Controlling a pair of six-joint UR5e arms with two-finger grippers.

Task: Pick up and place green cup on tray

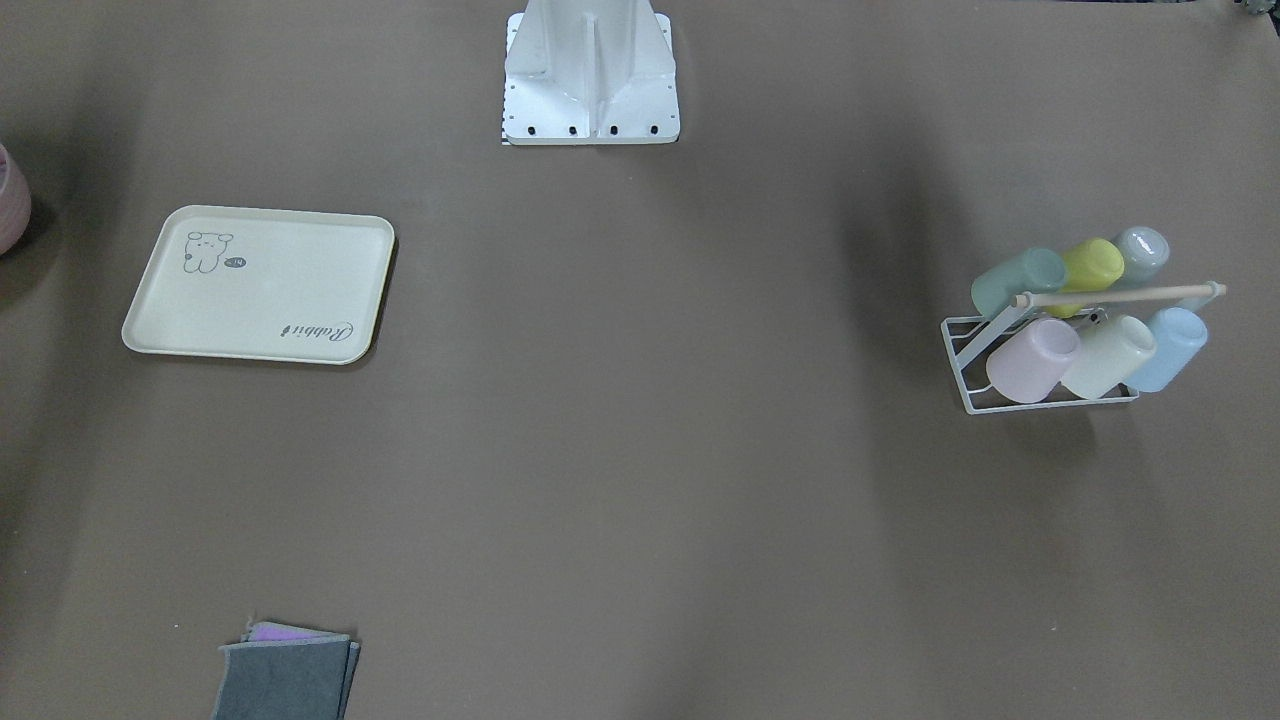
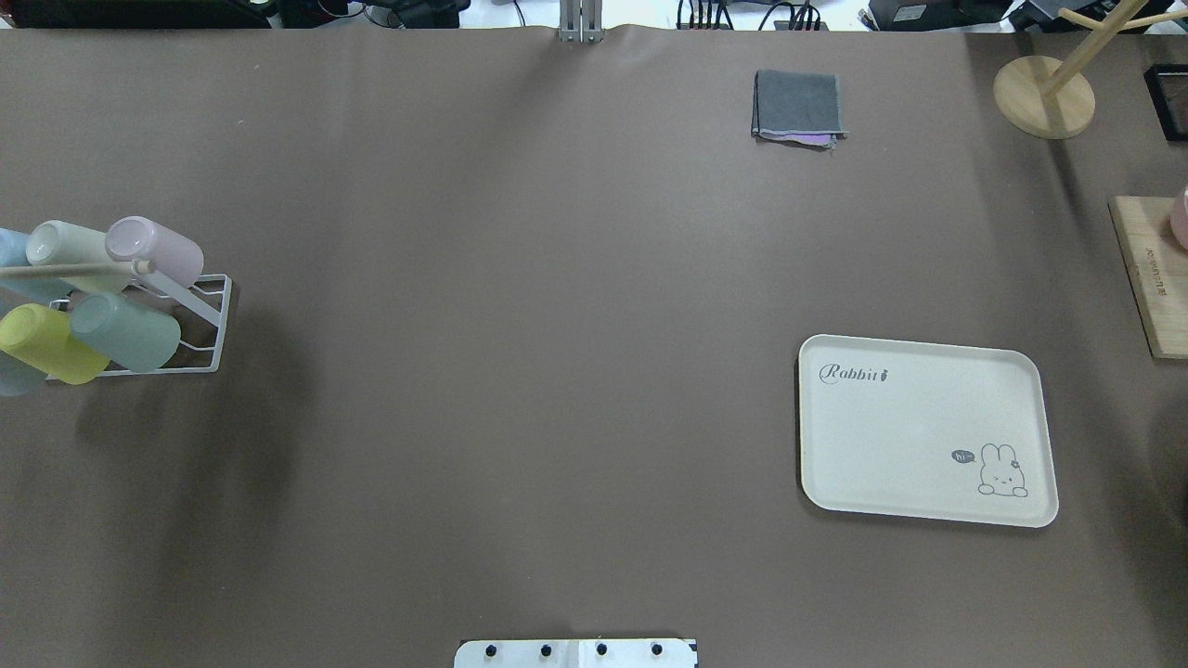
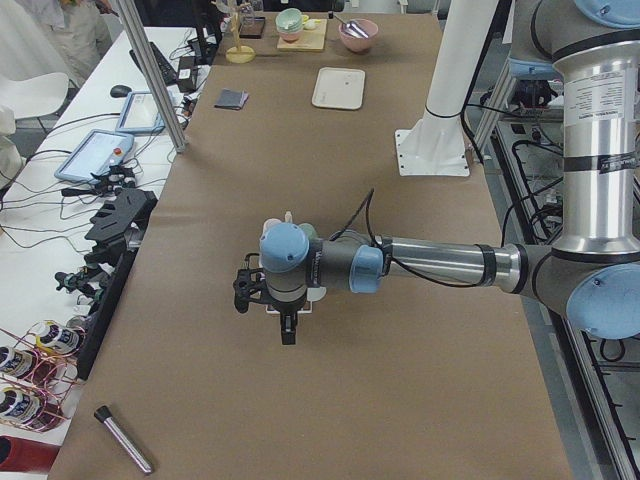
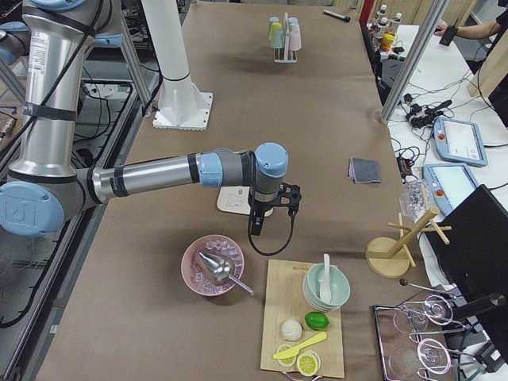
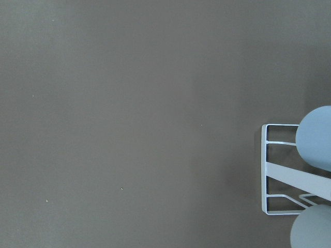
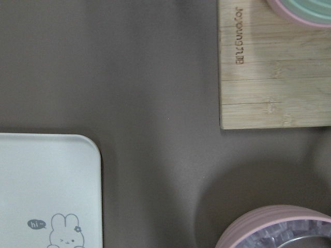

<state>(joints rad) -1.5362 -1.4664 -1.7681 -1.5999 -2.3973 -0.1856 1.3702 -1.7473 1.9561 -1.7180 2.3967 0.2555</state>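
Overhead exterior view, nearest first: the robot's base plate (image 2: pixel 575 654) sits at the near edge of the counter (image 2: pixel 520 278). Further out on the right, the tray (image 2: pixel 919 427) lies flat. At the left edge stands a white wire rack (image 2: pixel 212 325). The green cup (image 2: pixel 130 331) rests tilted on the rack's near row, touching the yellow-green cup (image 2: pixel 46 343) and well apart from the tray. A folded grey cloth (image 2: pixel 798 104) lies farthest out.

The left arm (image 3: pixel 440 265) and right arm (image 4: pixel 151 175) show only in the side views. I cannot tell whether the left jaws or the right jaws are apart or together.
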